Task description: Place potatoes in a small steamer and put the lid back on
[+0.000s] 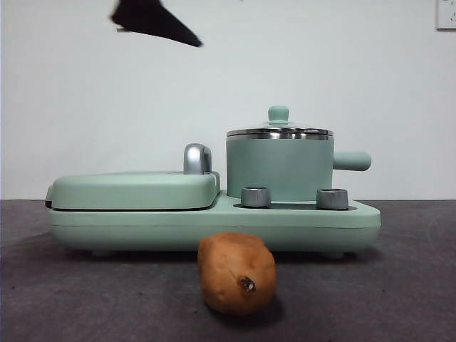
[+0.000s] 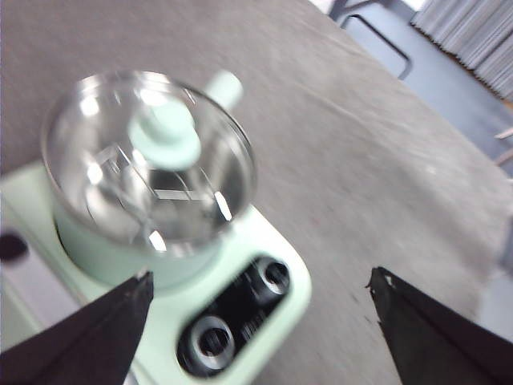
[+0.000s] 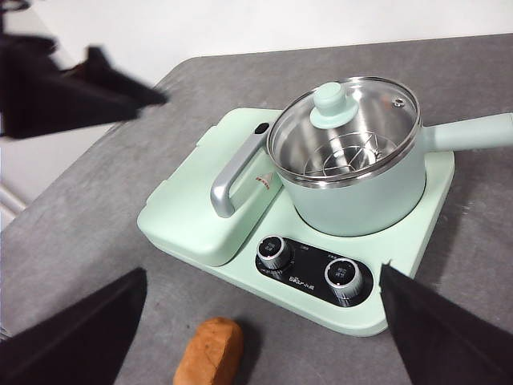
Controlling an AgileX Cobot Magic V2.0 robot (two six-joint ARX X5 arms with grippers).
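Sitting on the pot [image 1: 279, 169], the glass lid [image 3: 345, 120] looks fragile and slick; its knob [image 2: 164, 138] suits the wide-open left tool [image 2: 260, 321].

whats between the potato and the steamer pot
The cooker base's front panel with its two knobs lies between the potato and the steamer pot, clearest in the right wrist view.

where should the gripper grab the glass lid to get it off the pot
Take the lid by its mint-green knob, coming straight down from above. The knob stands proud at the lid's centre, while the steel rim sits flush on the small steamer. The left gripper, open, is nearest above it.
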